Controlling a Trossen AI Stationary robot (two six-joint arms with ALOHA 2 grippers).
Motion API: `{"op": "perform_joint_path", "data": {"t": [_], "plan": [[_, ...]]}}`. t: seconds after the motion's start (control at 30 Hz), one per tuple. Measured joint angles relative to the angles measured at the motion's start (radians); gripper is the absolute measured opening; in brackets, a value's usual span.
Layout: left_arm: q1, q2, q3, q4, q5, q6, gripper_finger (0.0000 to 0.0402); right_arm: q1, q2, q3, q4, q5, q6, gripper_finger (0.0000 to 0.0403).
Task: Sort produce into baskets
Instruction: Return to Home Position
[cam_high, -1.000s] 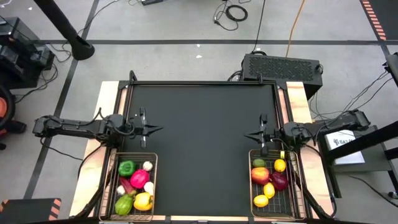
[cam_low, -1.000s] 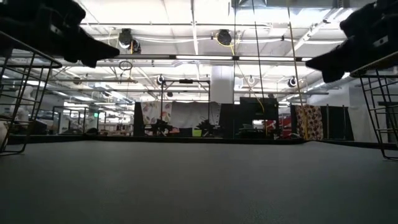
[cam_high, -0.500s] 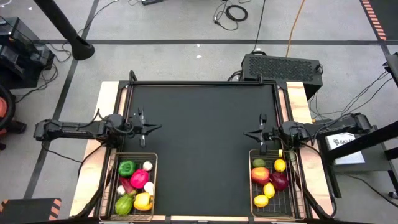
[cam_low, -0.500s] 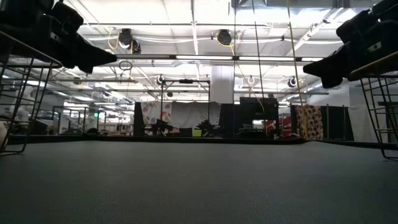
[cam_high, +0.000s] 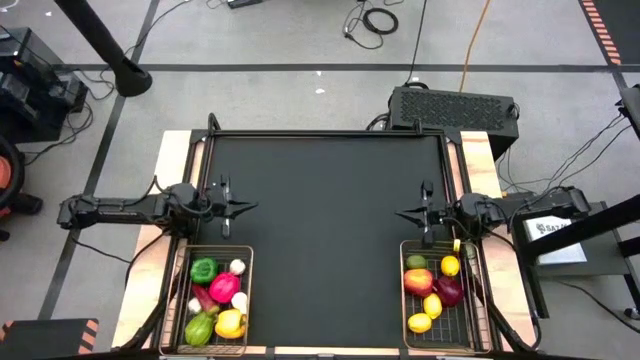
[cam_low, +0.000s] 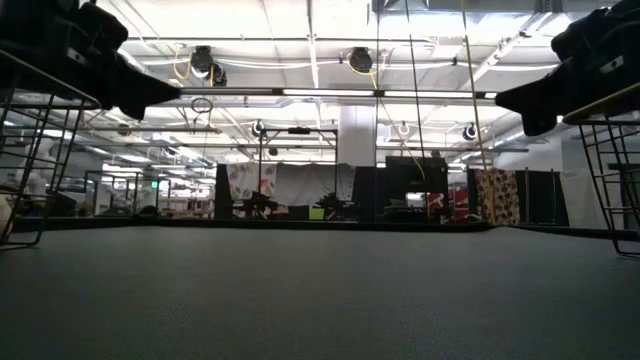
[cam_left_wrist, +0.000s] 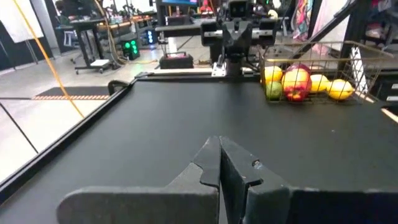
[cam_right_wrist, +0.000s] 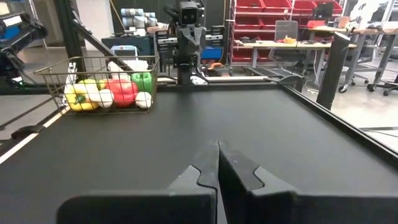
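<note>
Gold-rimmed wire on both sides: the left basket (cam_high: 218, 247) and right basket (cam_high: 403, 290) sit at the near corners of my black table (cam_high: 330, 190), with all the produce inside them.
Each basket's long axis runs from the near edge toward the far edge. The left one holds a green pepper (cam_high: 204, 269), a pink-red pepper (cam_high: 224, 286), a yellow pepper (cam_high: 230, 323) and garlic (cam_high: 237, 266). The right one holds a red apple (cam_high: 418, 281) and lemons (cam_high: 450, 265). My left gripper (cam_high: 248, 207) hangs just beyond its basket and points inward, its fingers pressed together on nothing. The right gripper (cam_high: 402, 214) mirrors it, likewise clenched and empty. Compared with a second ago, both grippers have drawn slightly outward toward the table's sides, while the baskets have not shifted. A white label (cam_high: 545, 227) beside the right arm carries print too small for me to read.
</note>
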Motion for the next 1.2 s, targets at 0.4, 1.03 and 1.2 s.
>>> {"op": "perform_joint_path", "data": {"t": [0.4, 1.03, 1.2], "plan": [[0.000, -0.202, 0.000, -0.124, 0.000, -0.034, 0.0002, 0.000, -0.146, 0.000, -0.118, -0.016, 0.003, 0.0000], [0.000, -0.293, -0.097, -0.040, 0.014, -0.032, 0.0002, 0.000, -0.229, 0.001, -0.183, -0.056, 0.007, 0.0000], [0.000, -0.293, -0.097, -0.062, 0.015, -0.034, 0.0002, 0.000, -0.239, 0.001, -0.183, -0.055, -0.013, 0.0000]]}}
